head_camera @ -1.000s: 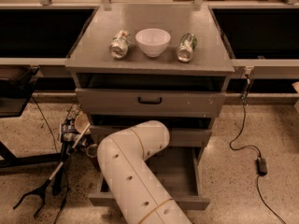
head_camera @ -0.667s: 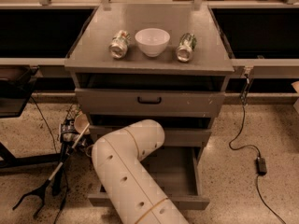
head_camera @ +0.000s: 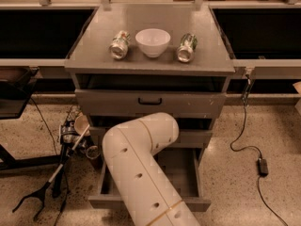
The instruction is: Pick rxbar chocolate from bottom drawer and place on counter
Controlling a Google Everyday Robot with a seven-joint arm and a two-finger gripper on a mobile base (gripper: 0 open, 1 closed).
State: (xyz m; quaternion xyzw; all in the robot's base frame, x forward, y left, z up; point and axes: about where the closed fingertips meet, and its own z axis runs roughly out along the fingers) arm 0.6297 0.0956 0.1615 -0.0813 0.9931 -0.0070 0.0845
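Observation:
The bottom drawer (head_camera: 188,173) is pulled out, and its grey floor shows to the right of my arm. My white arm (head_camera: 141,164) bends over the drawer and covers most of it. The gripper is hidden behind the arm, down towards the drawer. The rxbar chocolate is not in view. The counter (head_camera: 155,15) is the grey top of the cabinet.
On the counter stand a white bowl (head_camera: 153,42) and two shiny cans lying on their sides, one to its left (head_camera: 119,44) and one to its right (head_camera: 186,47). The upper drawer (head_camera: 150,101) has a dark handle. A grabber tool (head_camera: 42,192) and clutter lie on the floor at left, a cable and adapter (head_camera: 262,166) at right.
My arm's elbow swung slightly left, then back right and a little higher. The things on the counter have not moved.

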